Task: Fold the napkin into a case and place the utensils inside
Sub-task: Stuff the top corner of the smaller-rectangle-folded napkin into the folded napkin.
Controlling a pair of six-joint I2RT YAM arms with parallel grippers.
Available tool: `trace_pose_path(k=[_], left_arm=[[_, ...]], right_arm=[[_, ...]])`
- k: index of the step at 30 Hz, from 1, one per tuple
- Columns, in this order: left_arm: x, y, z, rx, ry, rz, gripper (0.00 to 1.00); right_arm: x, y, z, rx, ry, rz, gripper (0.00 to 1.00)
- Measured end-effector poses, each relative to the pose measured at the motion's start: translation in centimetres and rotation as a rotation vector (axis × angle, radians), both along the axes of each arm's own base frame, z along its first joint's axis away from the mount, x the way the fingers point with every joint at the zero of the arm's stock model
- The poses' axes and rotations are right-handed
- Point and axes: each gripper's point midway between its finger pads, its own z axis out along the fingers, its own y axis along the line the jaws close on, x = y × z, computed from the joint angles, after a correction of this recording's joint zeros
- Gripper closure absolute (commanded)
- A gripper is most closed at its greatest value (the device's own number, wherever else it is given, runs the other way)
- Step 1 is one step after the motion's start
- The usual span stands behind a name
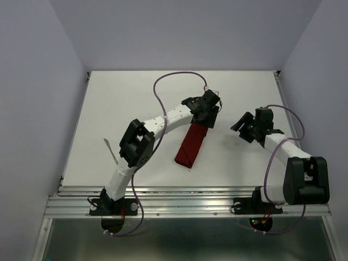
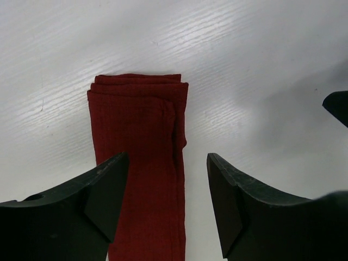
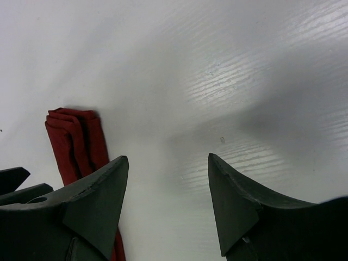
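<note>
Maroon napkin (image 1: 191,145), folded into a narrow, layered strip, lies flat on the white worktop (image 1: 125,98) near the middle. Its long axis runs from the far side toward the near side, slightly slanted. Stacked fold edges show at one short end in the left wrist view.

Left fingers (image 2: 103,206): spread wide, with nothing pinched between them. Seen from overhead, they stand over the far end of the strip. In the wrist view one finger sits above the strip's left part, and the other is over bare worktop just beside its right edge. Whether either finger touches the cloth cannot be told.

Right fingers (image 3: 234,212): spread wide and holding nothing, over bare worktop to the right of the strip and apart from it. One end of the strip shows at the left of that wrist view.

Thin silver utensil (image 1: 110,151): lies on the worktop at the near left, just beside the left arm (image 1: 136,144) and well apart from the napkin. Its type cannot be told.
</note>
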Motion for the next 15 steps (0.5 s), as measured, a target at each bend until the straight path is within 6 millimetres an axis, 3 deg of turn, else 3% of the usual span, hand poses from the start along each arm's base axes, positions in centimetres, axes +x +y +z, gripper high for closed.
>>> trace_pose_path(k=[6, 15], left_arm=[[1.0, -1.8, -0.6, 0.006, -0.025, 0.003, 0.35], [1.3, -1.7, -4.0, 0.077, -0.006, 0.013, 0.41]], right_arm=[[-0.8, -0.1, -0.6, 0.004, 0.018, 0.005, 0.34], [-0.8, -0.3, -0.6, 0.006, 0.016, 0.006, 0.34]])
